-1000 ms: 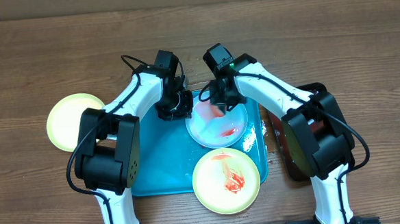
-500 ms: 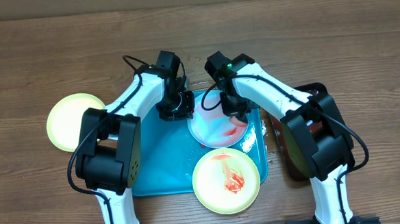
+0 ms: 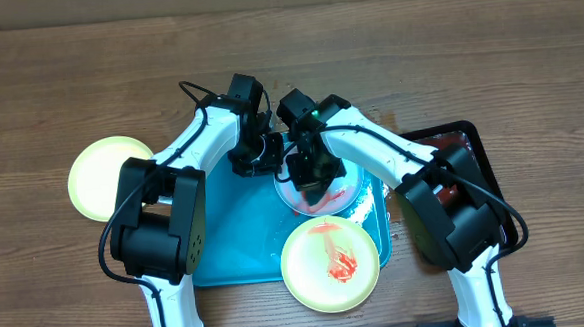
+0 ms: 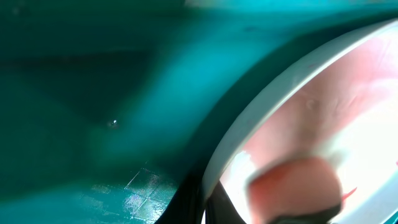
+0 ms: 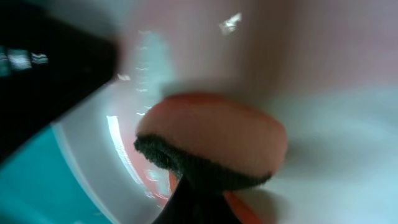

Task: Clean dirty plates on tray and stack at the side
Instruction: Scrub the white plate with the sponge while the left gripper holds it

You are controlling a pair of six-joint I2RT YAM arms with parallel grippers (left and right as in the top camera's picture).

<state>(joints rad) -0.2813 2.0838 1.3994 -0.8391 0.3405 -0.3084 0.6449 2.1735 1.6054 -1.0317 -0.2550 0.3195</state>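
One sponge (image 5: 211,134) in right jaws, pressed on flat white plate (image 4: 348,118); left jaws unclear.

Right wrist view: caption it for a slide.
Pink sponge with a dark underside pressed on the sauce-smeared plate, turquoise tray corner at lower left.

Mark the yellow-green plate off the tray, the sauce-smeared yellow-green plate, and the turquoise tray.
Round pale yellow-green plastic plate on the table (image 3: 108,178), overhead view, its centre.
Sauce-smeared round pale yellow-green plastic plate (image 3: 329,265), overhead view, its centre.
Large turquoise rectangular plastic tray (image 3: 233,227), overhead view, bare floor.
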